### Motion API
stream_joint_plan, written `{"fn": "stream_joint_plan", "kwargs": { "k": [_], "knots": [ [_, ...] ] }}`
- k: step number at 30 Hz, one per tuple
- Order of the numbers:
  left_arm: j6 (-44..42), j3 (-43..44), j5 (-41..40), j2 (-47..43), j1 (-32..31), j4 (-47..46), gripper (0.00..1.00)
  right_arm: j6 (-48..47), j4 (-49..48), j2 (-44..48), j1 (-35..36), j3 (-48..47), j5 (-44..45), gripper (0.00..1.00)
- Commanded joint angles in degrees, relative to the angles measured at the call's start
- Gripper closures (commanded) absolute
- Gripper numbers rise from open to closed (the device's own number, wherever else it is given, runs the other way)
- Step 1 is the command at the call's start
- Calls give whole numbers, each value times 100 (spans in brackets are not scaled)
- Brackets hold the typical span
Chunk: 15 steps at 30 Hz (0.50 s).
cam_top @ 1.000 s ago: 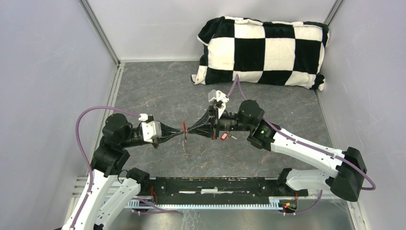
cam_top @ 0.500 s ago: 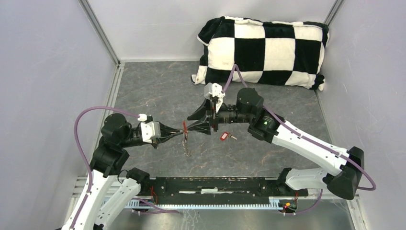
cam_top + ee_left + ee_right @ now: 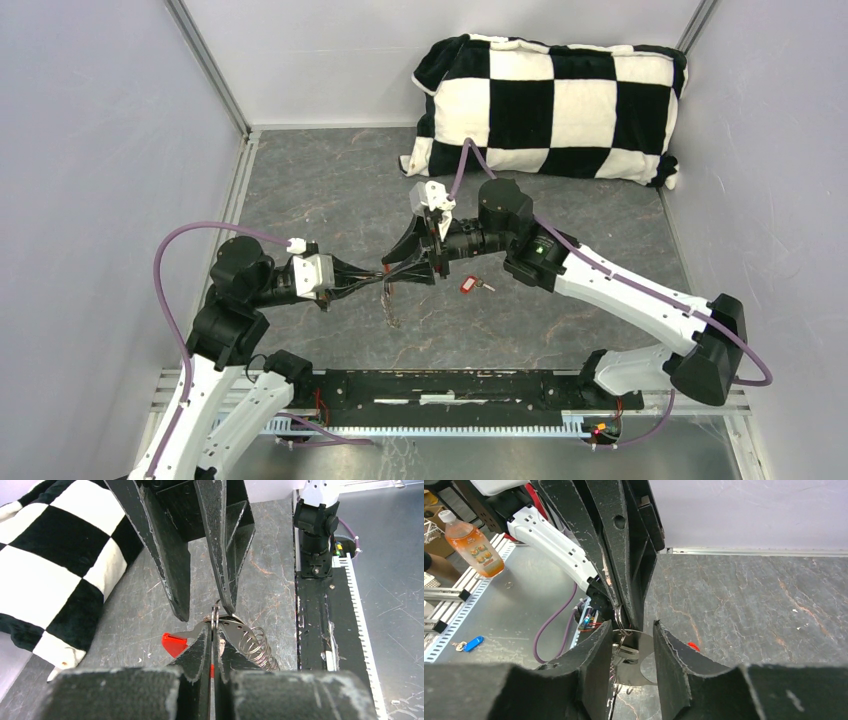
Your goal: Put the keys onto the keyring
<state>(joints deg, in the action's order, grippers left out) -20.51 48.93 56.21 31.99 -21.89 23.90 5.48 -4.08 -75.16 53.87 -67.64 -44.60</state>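
Observation:
My left gripper (image 3: 384, 272) is shut on the keyring (image 3: 390, 300). Its thin silver ring (image 3: 215, 616) sticks out past the fingertips, a sliver of the red fob shows between them, and the chain hangs down in the air. My right gripper (image 3: 395, 268) is open, its fingers (image 3: 599, 655) either side of the left tips and the ring (image 3: 620, 621), not touching. The red-headed key (image 3: 467, 285) lies on the table below the right wrist. A small dark metal piece (image 3: 625, 653) hangs under the ring; I cannot tell whether it is the dark-headed key.
A black-and-white checked pillow (image 3: 550, 105) lies against the back wall. Grey walls close the left, right and back sides. A black rail (image 3: 450, 390) with the arm bases runs along the near edge.
My right gripper has opened and moved left, so its fingers now sit either side of the left gripper's tips. The right arm turned a little. The left gripper and red-headed key stayed put.

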Motion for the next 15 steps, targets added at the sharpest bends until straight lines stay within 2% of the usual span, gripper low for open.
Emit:
{"fn": "stream_joint_plan", "kwargs": {
  "k": [1, 4, 6, 9, 10, 12, 15],
  "knots": [
    [-111, 244, 193, 27, -6, -116, 98, 29, -256, -59, 22, -206, -292, 61],
    [-104, 233, 214, 35, -6, -102, 98, 133, -392, -100, 17, -172, -340, 70],
    [-117, 234, 218, 36, -4, -95, 98, 204, -508, -105, 17, -122, -382, 78],
    [-115, 225, 221, 49, 0, -55, 98, 218, -503, -109, 21, -106, -355, 97],
    [-115, 232, 212, 67, -2, -31, 98, 190, -446, -96, 20, -110, -298, 100],
    [-187, 259, 184, 121, 0, 109, 95, 100, -247, -73, 19, -157, -187, 100],
    [-476, 360, 148, 252, -5, 524, 82, -239, 472, -124, 26, -439, 21, 100]
  ]
}}
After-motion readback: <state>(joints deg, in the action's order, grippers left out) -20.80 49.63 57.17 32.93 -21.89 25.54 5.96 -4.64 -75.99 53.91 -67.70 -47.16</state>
